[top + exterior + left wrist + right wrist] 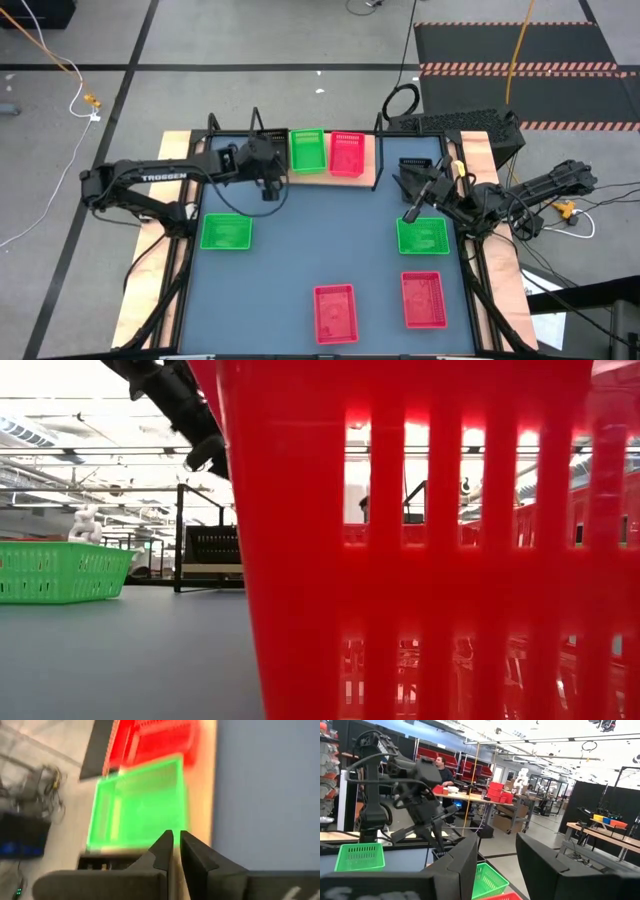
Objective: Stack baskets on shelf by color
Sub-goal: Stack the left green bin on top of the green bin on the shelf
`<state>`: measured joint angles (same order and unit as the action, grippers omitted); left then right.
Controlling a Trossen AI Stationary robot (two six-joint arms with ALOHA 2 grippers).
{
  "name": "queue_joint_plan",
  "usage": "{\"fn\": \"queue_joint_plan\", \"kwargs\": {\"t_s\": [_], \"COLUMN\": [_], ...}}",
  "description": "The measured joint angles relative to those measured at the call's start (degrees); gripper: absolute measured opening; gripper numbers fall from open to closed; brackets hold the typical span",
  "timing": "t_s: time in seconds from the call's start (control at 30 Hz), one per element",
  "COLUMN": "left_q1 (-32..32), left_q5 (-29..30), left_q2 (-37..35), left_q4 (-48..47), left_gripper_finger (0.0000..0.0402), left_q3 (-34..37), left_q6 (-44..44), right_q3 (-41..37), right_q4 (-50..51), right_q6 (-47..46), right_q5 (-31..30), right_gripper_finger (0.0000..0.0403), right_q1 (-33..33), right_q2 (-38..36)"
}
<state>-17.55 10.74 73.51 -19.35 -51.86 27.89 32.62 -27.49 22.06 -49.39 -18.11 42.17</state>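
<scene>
**Left jaws nearly shut at the shelf; right jaws part open above a green basket**

The left gripper (268,190) hangs at the front edge of the shelf (372,165), at the bench's (320,255) far side. Its jaws stand almost together, only a thin slit between the two fingers (163,851), and nothing shows between them. Just beyond the jaws a green basket on the shelf (307,151) sits beside a red basket on the shelf (346,154), the two side by side. A dark basket seems to sit on the shelf close behind the jaws, but the arm hides most of it.

The right gripper (411,212) has its jaws part open and empty, poised just above the far edge of a second green basket (423,236) on the bench. A third green basket (225,232) lies on the bench nearer the left arm, well apart from its jaws. Two more red baskets, one (334,313) and the other (423,299), lie at the near edge.
</scene>
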Motion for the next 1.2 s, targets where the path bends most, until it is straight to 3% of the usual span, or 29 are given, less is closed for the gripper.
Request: {"fn": "queue_joint_plan", "kwargs": {"t_s": [0.33,0.47,0.63,0.73,0.87,1.07,1.2], "left_q1": [16.71,21.96,25.89,27.65,29.92,30.15,30.18], "left_q5": [-0.23,1.95,5.11,5.23,5.15,5.77,8.75], "left_q2": [5.95,8.70,8.18,7.76,7.79,7.85,7.89], "left_q4": [8.43,5.89,-2.41,-10.93,-25.73,-40.62,-40.59], "left_gripper_finger": [0.0080,0.0087,0.0088,0.0088,0.0088,0.0088,0.0088], "left_q3": [-0.07,0.00,-0.07,-1.01,-1.84,-1.86,-1.18], "left_q6": [-8.34,-17.71,-39.98,-57.26,-72.58,-88.88,-92.11], "right_q3": [0.02,0.02,0.02,0.02,0.02,0.02,0.02], "right_q4": [-3.53,-5.05,-9.73,-11.45,-12.58,-13.37,-13.48], "right_q6": [3.43,7.83,14.26,17.83,19.72,19.56,17.58], "right_q5": [0.07,0.07,0.11,0.07,0.13,3.34,8.05], "right_gripper_finger": [0.0130,0.0130,0.0130,0.0130,0.0130,0.0130,0.0130], "right_q1": [0.02,0.08,0.11,0.42,2.08,5.83,8.21], "right_q2": [-0.01,-0.08,-0.13,-0.15,-0.15,-0.13,-0.13]}}
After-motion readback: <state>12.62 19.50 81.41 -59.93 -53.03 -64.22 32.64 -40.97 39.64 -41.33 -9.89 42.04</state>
